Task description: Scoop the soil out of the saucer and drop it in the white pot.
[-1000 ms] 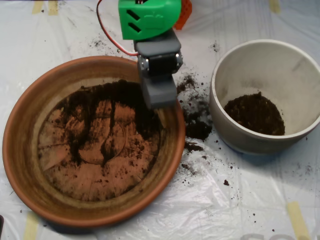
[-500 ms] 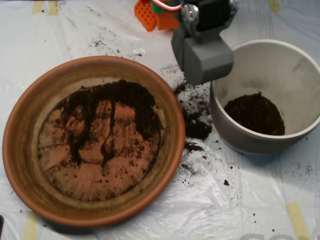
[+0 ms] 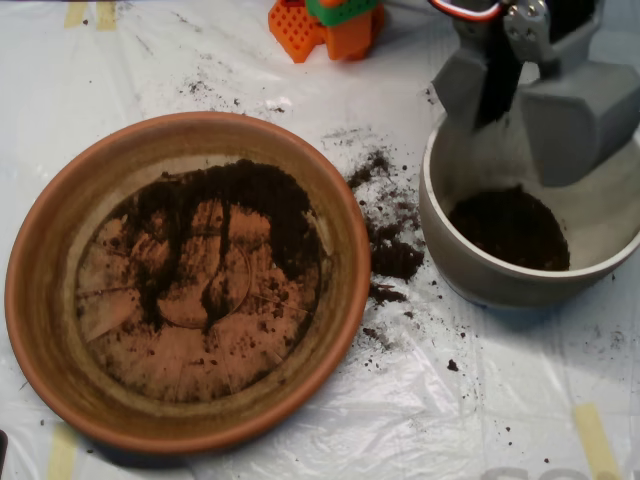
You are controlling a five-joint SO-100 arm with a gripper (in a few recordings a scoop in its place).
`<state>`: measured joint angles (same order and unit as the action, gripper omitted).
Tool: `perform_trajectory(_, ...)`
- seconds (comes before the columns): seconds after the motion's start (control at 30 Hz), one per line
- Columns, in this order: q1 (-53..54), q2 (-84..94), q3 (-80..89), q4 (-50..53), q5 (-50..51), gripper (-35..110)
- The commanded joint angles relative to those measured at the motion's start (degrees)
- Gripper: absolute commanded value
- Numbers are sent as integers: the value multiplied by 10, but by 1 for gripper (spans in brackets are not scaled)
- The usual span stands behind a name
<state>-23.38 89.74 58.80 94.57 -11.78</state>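
The terracotta saucer (image 3: 60,330) fills the left half of the overhead view, with dark soil (image 3: 250,205) smeared thinly over its base, thickest toward the upper right. At the right stands the white pot (image 3: 455,250), holding a mound of soil (image 3: 510,228) at its bottom. My grey scoop (image 3: 525,110) hangs over the pot's upper half, open, its two shells spread apart with a dark gap between them. It hides the pot's far rim.
Spilled soil (image 3: 390,240) is scattered on the white plastic sheet between saucer and pot. Orange and green parts of the arm's base (image 3: 330,25) sit at the top edge. Yellow tape strips (image 3: 595,440) mark the sheet's corners.
The scoop left the saucer's upper right, lifted and swung right to above the pot. It was shut earlier and now its shells stand apart.
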Motion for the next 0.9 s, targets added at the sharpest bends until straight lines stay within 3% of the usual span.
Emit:
perform_trajectory(0.0,0,45,10,-4,-11,39)
perform_trajectory(0.3,40,131,97,-33,15,40)
perform_trajectory(0.57,197,185,81,-27,75,40)
perform_trajectory(0.87,286,236,190,-68,62,39)
